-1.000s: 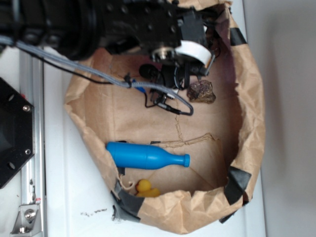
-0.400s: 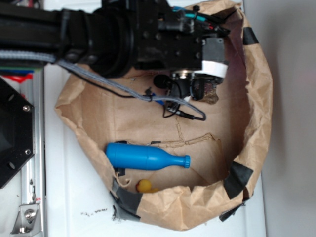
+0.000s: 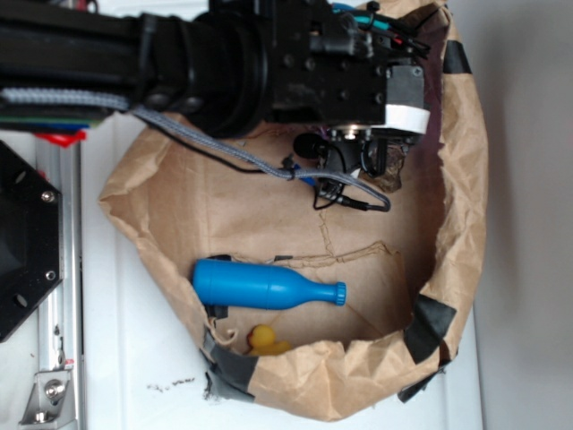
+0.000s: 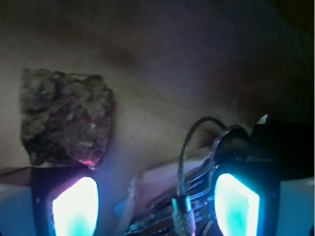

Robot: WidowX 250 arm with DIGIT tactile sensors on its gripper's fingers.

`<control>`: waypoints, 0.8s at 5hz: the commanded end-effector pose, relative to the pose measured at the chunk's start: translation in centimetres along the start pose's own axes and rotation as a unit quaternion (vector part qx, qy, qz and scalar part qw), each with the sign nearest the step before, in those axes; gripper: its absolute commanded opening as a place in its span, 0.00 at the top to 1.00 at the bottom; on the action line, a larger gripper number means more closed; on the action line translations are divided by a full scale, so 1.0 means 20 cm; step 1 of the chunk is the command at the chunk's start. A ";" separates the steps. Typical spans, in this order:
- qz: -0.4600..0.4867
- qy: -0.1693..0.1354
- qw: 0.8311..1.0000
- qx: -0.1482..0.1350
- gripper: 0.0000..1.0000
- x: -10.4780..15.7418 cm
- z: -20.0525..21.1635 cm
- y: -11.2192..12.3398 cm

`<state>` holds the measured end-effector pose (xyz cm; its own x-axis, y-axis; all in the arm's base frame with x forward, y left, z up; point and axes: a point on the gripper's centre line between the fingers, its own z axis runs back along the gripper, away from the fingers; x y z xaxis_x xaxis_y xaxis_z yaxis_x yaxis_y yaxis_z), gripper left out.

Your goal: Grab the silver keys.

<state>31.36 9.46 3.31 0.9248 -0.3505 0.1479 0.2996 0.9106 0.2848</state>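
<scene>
While the gripper [image 4: 155, 201] is hanging low at the bottom of the wrist frame with its jaws standing apart, the silver keys [image 4: 184, 196] are lying between the glowing fingertips [image 4: 236, 204], lower right, and the rock [image 4: 66, 120] is sitting upper left.

The creased matt brown paper bag [image 3: 224, 202] holds a glossy, smooth blue plastic bottle [image 3: 265, 285], while at its far wall a rough, lumpy rock [image 4: 64, 118] sits beside the silver keys [image 4: 184, 206], seemingly shiny metal on twisted wire.
</scene>
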 end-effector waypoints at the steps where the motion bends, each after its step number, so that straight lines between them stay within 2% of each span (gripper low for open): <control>1: -0.013 -0.038 0.999 0.021 1.00 0.13 0.05 0.01; 2: -0.013 -0.038 0.998 0.049 1.00 0.15 -0.03 0.02; 3: -0.015 -0.042 0.997 0.060 1.00 0.15 -0.04 0.02; 4: -0.017 -0.048 0.997 0.053 1.00 0.14 -0.01 0.02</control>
<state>33.60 9.43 2.84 0.8961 -0.3931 0.2061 0.2962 0.8754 0.3821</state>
